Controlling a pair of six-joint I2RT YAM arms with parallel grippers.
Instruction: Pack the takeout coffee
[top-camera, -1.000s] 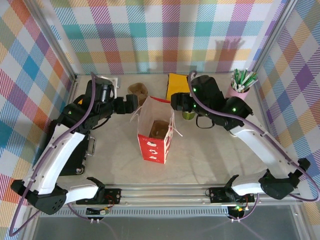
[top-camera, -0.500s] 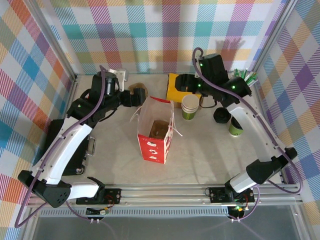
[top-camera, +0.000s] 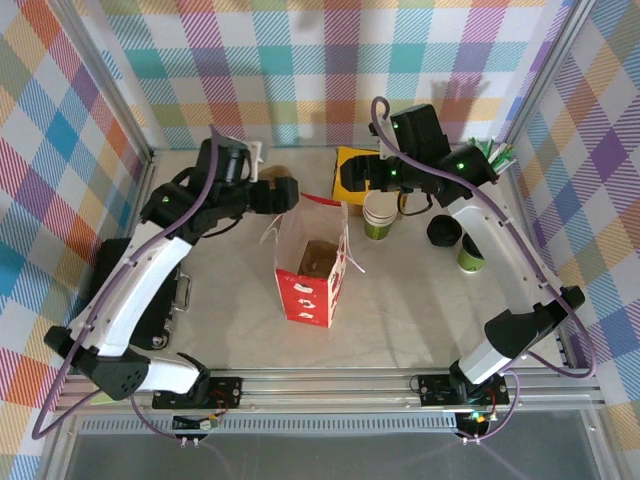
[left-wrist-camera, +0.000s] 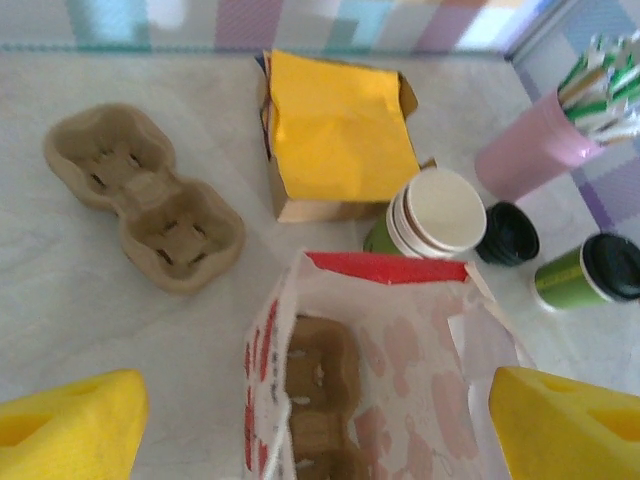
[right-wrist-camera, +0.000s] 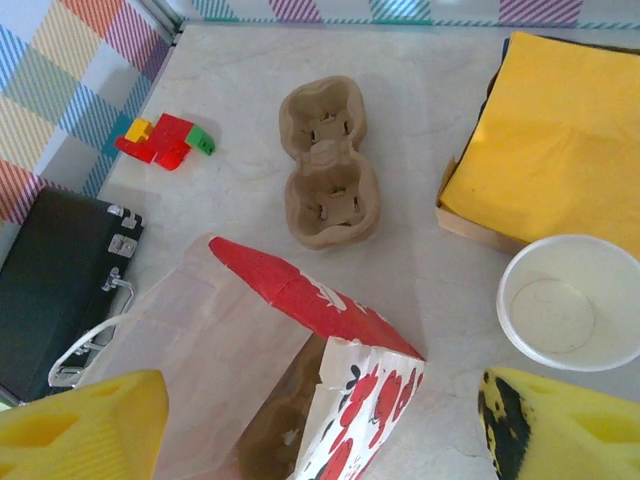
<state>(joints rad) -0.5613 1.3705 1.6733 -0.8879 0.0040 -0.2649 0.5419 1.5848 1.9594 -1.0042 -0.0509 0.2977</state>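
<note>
Standing upright w/ lid up: takeout coffee (top-camera: 470, 254); left gripper (left-wrist-camera: 316, 424) & right gripper (right-wrist-camera: 320, 424) both spread.

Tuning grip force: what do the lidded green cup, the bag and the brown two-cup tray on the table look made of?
Lidded green cup: matte body, probably coated paper; lid looks like black plastic, faint sheen.
Bag: thin paper, white with red print, walls translucent and creased.
Two-cup tray: moulded pulp fibre, dull brown, rough soft-edged surface.
</note>
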